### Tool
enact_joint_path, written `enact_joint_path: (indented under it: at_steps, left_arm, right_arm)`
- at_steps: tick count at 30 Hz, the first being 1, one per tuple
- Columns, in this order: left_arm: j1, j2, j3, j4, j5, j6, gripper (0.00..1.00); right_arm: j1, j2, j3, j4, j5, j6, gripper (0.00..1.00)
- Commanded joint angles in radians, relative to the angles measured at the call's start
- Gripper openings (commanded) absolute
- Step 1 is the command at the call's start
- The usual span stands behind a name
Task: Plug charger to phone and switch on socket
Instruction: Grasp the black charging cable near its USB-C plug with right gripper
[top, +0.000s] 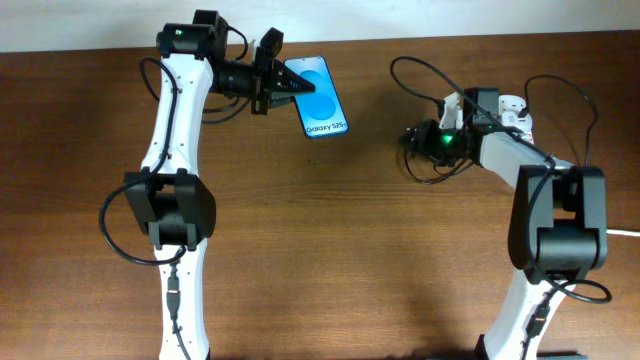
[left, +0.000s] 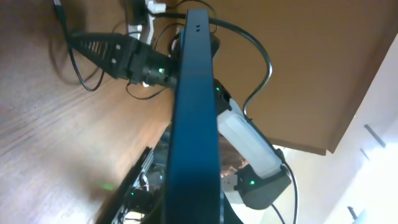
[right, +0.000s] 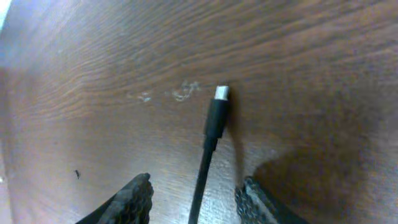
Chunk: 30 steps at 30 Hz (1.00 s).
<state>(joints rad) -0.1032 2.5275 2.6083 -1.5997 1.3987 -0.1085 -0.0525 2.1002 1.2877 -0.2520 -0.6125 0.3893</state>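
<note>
Left hand (top: 283, 86): clamping the phone (top: 322, 100) at the middle of its long side.
Right hand (right: 196, 194): spread open, straddling the charger (right: 216, 118) lying on the bench (top: 330, 250), well apart from the phone.
Advice: closing just behind the plug, holding it straight.

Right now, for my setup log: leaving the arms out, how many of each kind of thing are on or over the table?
phone: 1
charger cable: 1
power strip: 1
Total: 3

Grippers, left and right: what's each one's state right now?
Left gripper: closed on the blue-screened rectangular phone.
Right gripper: open, straddling the thin black charger cable.
</note>
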Motion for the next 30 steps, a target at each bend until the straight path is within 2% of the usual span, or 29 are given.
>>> enact_joint_path:
  at_steps: [1, 10, 17, 24, 27, 30]
  left_arm:
    - [0.008, -0.005, -0.001, -0.011, 0.036, 0.016, 0.0]
    - [0.008, -0.005, -0.001, -0.011, 0.032, 0.016, 0.0]
    - [0.008, -0.005, -0.001, -0.011, 0.033, 0.016, 0.0]
    - [0.008, -0.005, -0.001, -0.011, 0.008, 0.015, 0.0]
    - [0.008, -0.005, -0.001, -0.011, -0.048, 0.015, 0.0]
    - [0.008, -0.005, -0.001, -0.009, -0.048, 0.016, 0.0]
  right_arm:
    - [0.001, 0.032, 0.021, 0.017, -0.039, -0.003, 0.47]
    - [0.002, 0.066, 0.021, 0.063, -0.043, 0.019, 0.31]
    - [0.019, 0.066, 0.021, 0.066, -0.037, 0.019, 0.28]
    - [0.023, 0.066, 0.02, 0.058, -0.029, 0.019, 0.06]
    - [0.004, 0.06, 0.02, 0.055, -0.106, 0.018, 0.04]
    - [-0.021, 0.014, 0.02, 0.055, -0.266, -0.026, 0.04]
